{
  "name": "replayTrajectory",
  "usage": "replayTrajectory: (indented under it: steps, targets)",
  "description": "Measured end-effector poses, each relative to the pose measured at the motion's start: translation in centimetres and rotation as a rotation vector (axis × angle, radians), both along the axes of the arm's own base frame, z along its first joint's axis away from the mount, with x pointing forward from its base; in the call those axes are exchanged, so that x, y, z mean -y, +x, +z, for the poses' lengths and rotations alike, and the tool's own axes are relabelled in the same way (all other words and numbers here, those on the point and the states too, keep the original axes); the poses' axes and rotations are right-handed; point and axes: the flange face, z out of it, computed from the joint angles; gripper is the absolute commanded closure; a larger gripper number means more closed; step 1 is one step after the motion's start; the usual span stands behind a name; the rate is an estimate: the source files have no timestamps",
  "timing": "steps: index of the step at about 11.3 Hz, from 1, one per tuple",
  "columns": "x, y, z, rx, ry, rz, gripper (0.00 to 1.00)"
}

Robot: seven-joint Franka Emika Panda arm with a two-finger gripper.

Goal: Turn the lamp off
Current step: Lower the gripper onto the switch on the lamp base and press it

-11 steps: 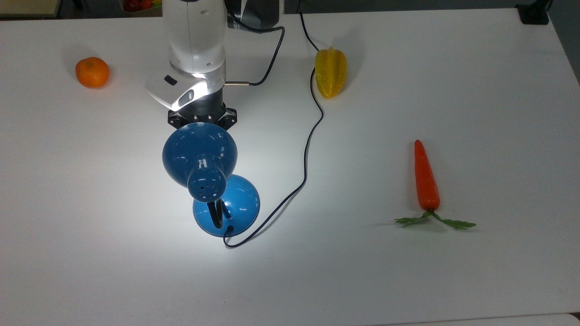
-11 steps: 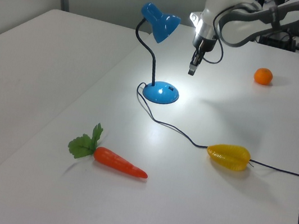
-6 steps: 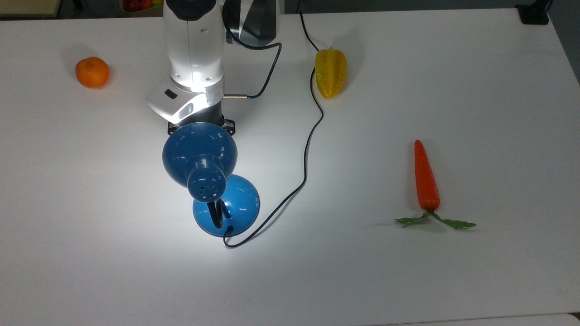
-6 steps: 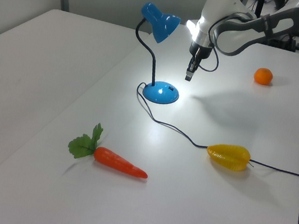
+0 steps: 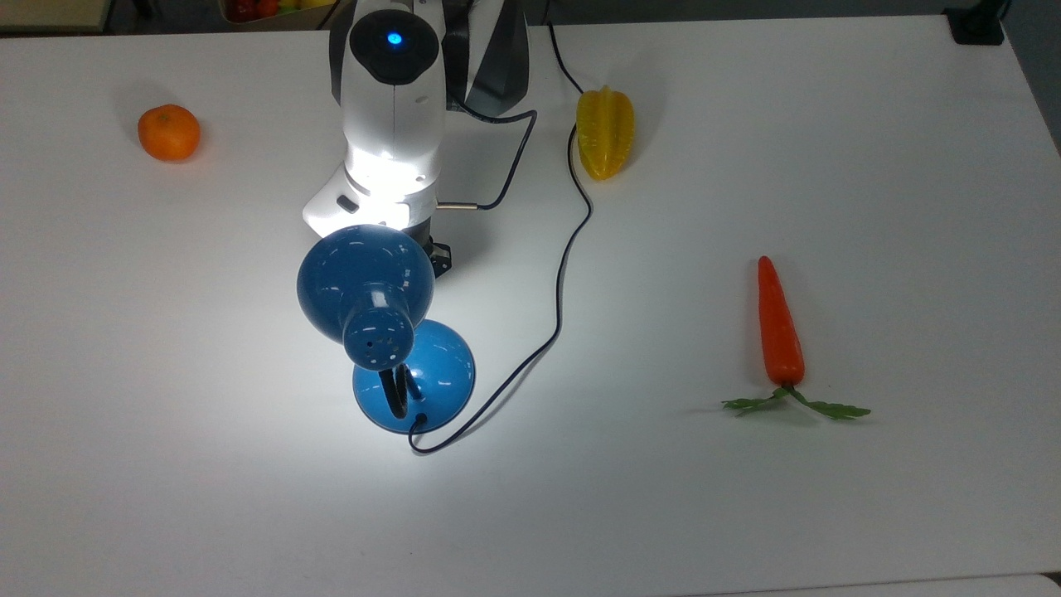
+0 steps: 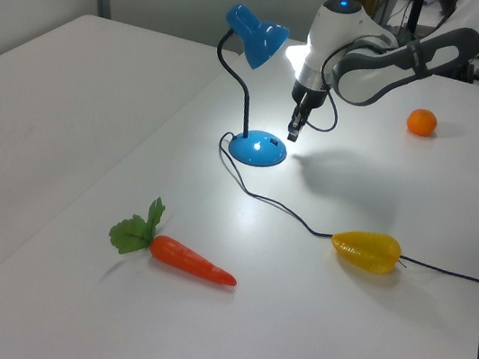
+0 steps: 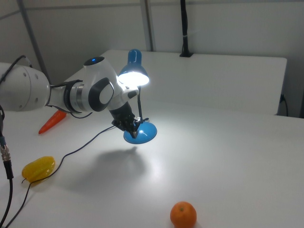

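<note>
The blue lamp is lit and throws a bright patch on the white table. In the top view its bell shade [image 5: 365, 282] overlaps its round base [image 5: 424, 375]; a black gooseneck joins them. In the left view the shade [image 6: 258, 39] stands high over the base [image 6: 258, 150]. My gripper [image 6: 292, 133] points down, shut with nothing in it, just above the base's edge on the left view's right. In the right view the gripper [image 7: 134, 127] hangs directly over the base [image 7: 145, 134], under the glowing shade [image 7: 134, 77]. From the top, the shade hides the fingertips.
The lamp's thin black cord [image 5: 564, 274] loops from the base past a yellow starfruit [image 5: 605, 133] to the table's far edge. An orange [image 5: 168, 131] lies at the top view's left, a carrot [image 5: 779, 327] at the top view's right.
My arm has swung toward the lamp and come down; the gripper now hangs just over the base instead of beside the shade. The lamp stays lit and has not moved.
</note>
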Motion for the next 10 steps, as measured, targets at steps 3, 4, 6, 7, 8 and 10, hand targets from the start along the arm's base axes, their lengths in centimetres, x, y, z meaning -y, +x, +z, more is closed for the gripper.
replayTrajectory:
  steps: [3, 4, 6, 7, 8, 10]
  targets:
    - [-0.1, 0.5, -0.1, 0.054, 0.01, 0.005, 1.0]
    - [-0.1, 0.6, -0.4, 0.066, 0.013, 0.008, 1.0]
    - [-0.2, 0.7, -1.1, 0.066, 0.014, 0.009, 1.0]
    - [-0.2, 0.7, -1.1, 0.065, 0.014, 0.009, 1.0]
    - [-0.2, 0.7, -1.2, 0.065, 0.014, 0.009, 1.0]
    - [-0.2, 0.7, -1.1, 0.067, 0.014, 0.01, 1.0]
